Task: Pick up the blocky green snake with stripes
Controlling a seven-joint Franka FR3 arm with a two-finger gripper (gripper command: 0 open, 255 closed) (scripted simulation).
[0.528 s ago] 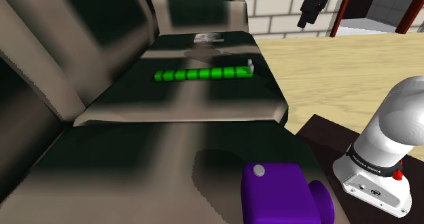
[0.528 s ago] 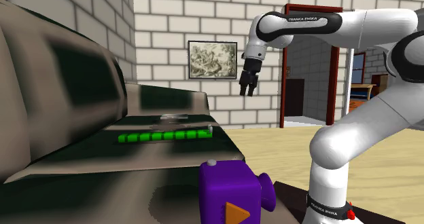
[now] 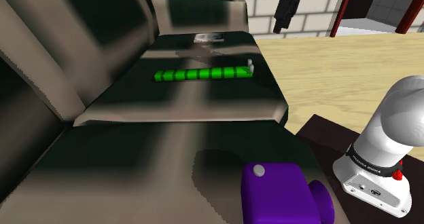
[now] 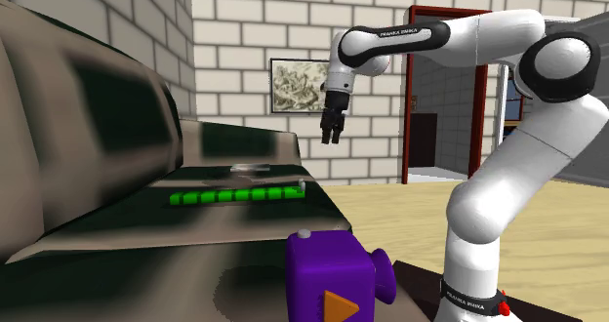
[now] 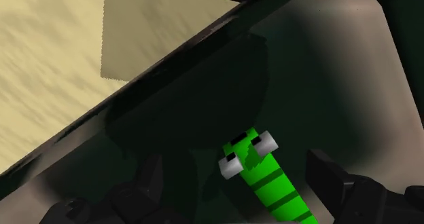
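Note:
A blocky green snake with darker stripes lies flat on the dark sofa seat, its white-eyed head toward the seat's outer edge. It also lies along the cushion in the second exterior view. My black gripper hangs high in the air, above and beyond the snake's head end, well apart from it. It hovers in front of the brick wall. In the wrist view the snake's head lies between the spread fingers, far below them. The gripper is open and holds nothing.
A purple block toy stands on the near cushion by my stand. A small grey flat object rests at the back of the seat. The sofa backrest rises at the shoulder view's left. Wooden floor lies beyond the sofa's edge.
The gripper has moved toward the shoulder view's left and a little lower, closer to above the snake's head. The snake and the purple toy have not moved.

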